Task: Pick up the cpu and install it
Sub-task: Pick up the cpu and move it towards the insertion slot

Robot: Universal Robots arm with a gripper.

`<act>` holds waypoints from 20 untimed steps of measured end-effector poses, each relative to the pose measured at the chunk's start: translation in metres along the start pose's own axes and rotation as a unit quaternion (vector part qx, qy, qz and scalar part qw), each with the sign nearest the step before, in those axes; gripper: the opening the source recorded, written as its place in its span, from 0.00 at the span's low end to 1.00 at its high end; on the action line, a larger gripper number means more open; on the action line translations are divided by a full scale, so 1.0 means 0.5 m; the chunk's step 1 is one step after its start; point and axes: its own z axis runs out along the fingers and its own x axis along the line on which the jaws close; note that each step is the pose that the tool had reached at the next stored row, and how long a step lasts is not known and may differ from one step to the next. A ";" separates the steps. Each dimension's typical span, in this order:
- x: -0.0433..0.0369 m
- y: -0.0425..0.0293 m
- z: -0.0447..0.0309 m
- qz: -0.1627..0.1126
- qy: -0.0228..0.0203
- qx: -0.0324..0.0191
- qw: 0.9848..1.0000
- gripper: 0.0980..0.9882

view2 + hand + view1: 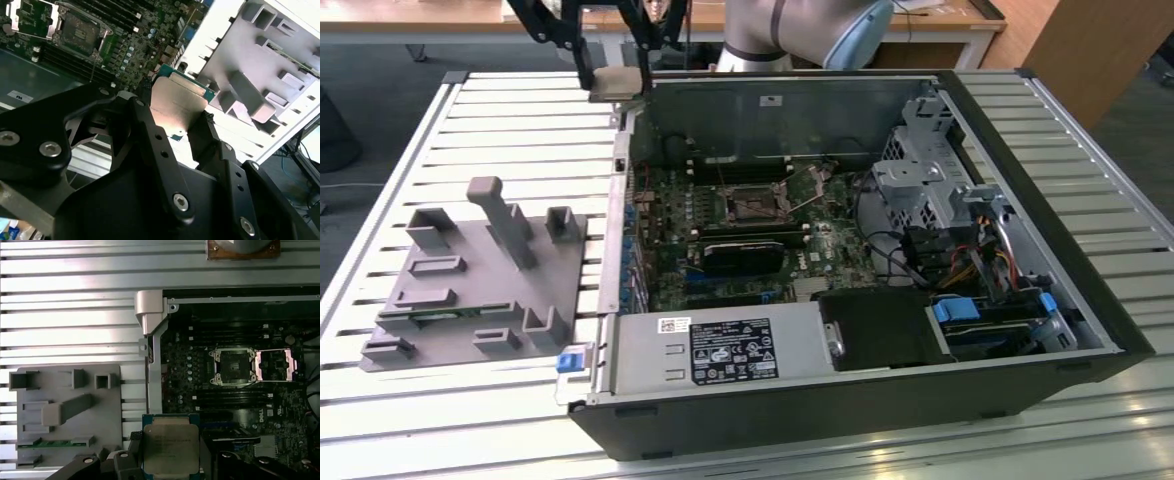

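My gripper (614, 72) hangs above the back left corner of the open computer case (1067, 300), shut on the cpu (616, 85). In both wrist views the cpu (177, 102) (171, 447) is a square chip with a dull silver lid and green rim, clamped by its edges between the black fingers (145, 125). The dark square socket (750, 205) (234, 366) (80, 32) lies on the motherboard inside the case, below and to the exterior view's right of the gripper. Its metal load frame (275, 365) is flipped open beside it.
A grey holder fixture (474, 280) with posts and slots sits on the slatted table (494, 120) at the exterior view's left of the case; a green memory stick (440, 318) lies in it. A black block (747, 255), power supply (720, 350) and drive cage (927, 185) crowd the case.
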 end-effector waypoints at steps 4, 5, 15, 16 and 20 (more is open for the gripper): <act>-0.012 0.019 0.004 0.000 0.000 0.000 1.000 0.49; -0.015 0.023 0.004 0.000 0.000 0.000 1.000 0.49; -0.062 0.062 0.017 0.000 0.000 0.000 1.000 0.49; -0.066 0.066 0.019 0.000 0.000 0.000 1.000 0.49; -0.088 0.082 0.024 0.000 0.000 0.000 1.000 0.49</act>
